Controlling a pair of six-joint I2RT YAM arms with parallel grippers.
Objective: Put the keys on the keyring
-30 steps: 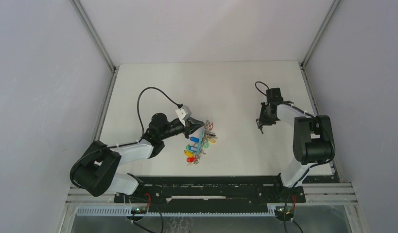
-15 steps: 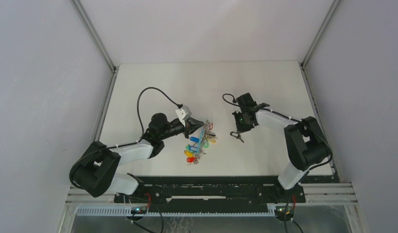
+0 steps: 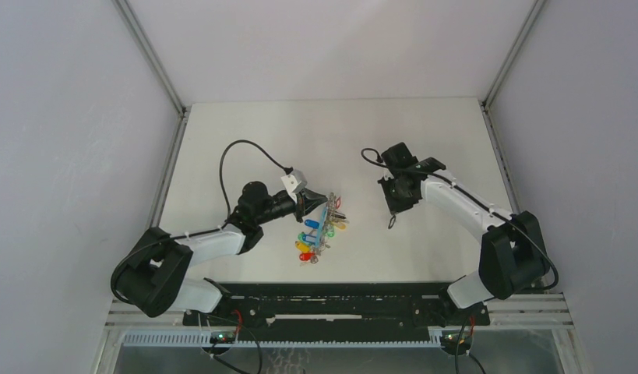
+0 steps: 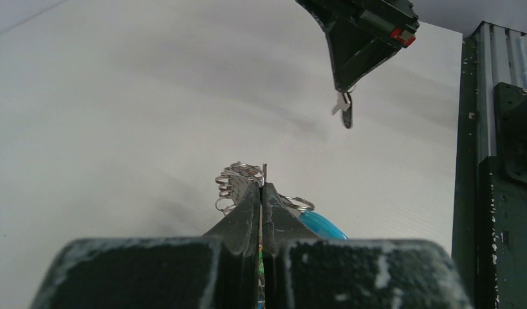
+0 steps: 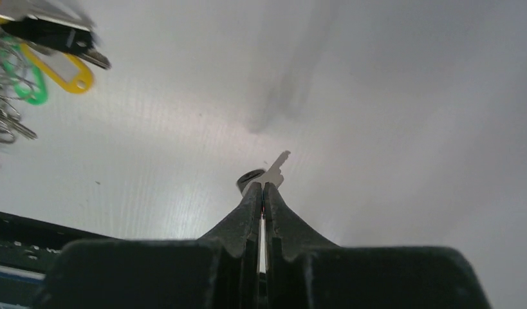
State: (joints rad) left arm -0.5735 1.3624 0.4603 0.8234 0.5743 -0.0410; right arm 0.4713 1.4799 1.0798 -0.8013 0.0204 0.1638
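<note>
Right gripper [image 5: 262, 188] pinches a flat, notched silvery key [image 5: 277, 165]

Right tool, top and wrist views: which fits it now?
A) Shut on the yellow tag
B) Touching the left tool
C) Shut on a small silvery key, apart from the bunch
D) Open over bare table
C: the right tool pinches a small silvery dark-headed key, well clear of the long light-blue keyring with coloured-tag keys that the left tool grips.
</note>
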